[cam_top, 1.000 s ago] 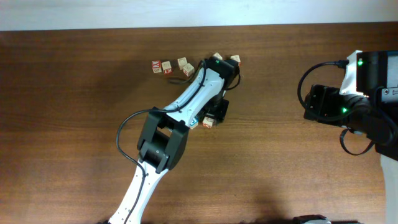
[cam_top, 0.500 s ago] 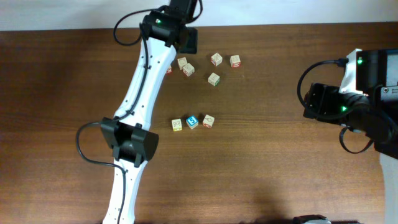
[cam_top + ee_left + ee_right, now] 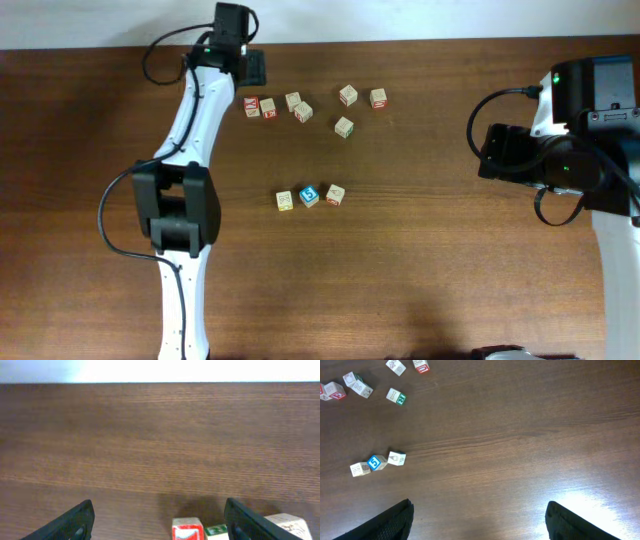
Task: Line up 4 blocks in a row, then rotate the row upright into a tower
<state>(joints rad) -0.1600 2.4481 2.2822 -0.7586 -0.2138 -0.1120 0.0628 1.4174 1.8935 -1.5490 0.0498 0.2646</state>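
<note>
Where the counter [image 3: 450,260] is exposed, it is dark brown wood with the grain running side to side. A pale wall strip [image 3: 400,18] borders its far edge.

Ten blocks [image 3: 303,112] lie in two groups.
- Seven form a loose cluster near the far edge, with a red block [image 3: 252,105] at its left end and a red-faced block [image 3: 378,98] at its right end.
- Three sit side by side nearer the middle, with a blue block [image 3: 309,195] in the centre.

The left hand [image 3: 157,505] is at the far edge, just beside the red block. Its jaws are spread wide and grip nothing. The right hand [image 3: 477,505] is well apart from all blocks, its jaws also spread wide over bare wood, and it carries nothing.

One second ago the left arm lay across the cluster, with its hand at the three-block row. Half a second ago the hand was at the far edge above the cluster, and it now sits further left. The blocks have not moved since then. The right arm has shifted slightly.
</note>
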